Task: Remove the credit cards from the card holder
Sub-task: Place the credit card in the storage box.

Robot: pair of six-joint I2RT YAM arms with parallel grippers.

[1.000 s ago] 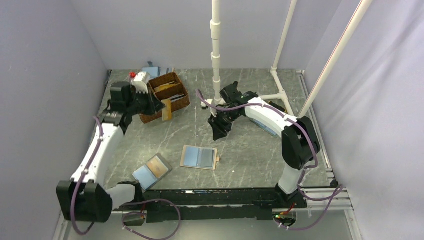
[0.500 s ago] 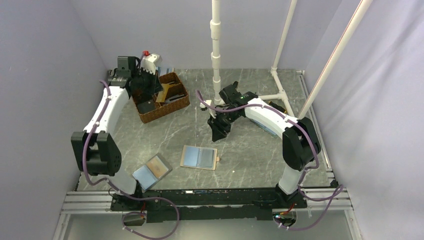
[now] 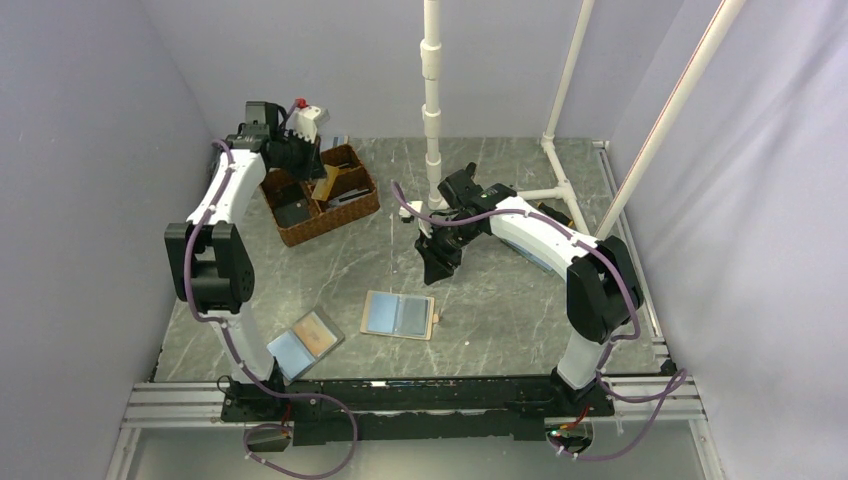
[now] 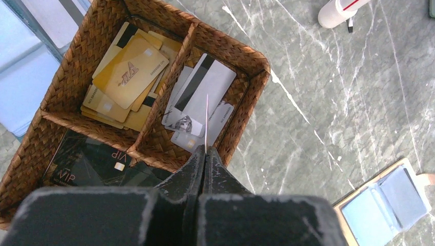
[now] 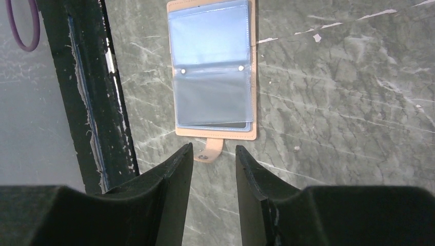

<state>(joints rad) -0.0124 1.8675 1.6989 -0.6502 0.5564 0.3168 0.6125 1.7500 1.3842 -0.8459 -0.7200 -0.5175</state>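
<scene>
Near the front middle of the grey marbled table (image 3: 500,310), I see the one card holder (image 3: 398,315). It lies open and flat, two light-blue panels edged in tan, with a small clasp tab (image 3: 437,319) at its 3 o'clock side.

I judge it light and floppy, with slick clear pockets. It would likely slide on the smooth top unless one gripper pins a panel while the other draws a card out by its exposed edge. A dark strip (image 5: 220,124) along one pocket may be a card; how many remain inside I cannot tell.

My right gripper (image 3: 436,270) hangs just past the holder at 1 o'clock, jaws partly apart with nothing between them. At 8 o'clock lies one blue-and-brown folder (image 3: 303,343).

Well apart at 11 o'clock stands one wicker basket (image 3: 335,225). I can see three compartments, holding gold cards (image 4: 128,72), silver cards (image 4: 210,84) and black cards (image 4: 87,169). Above it my left gripper (image 4: 205,151) is clamped on one credit card (image 4: 206,118), seen edge-on over the silver compartment.
</scene>
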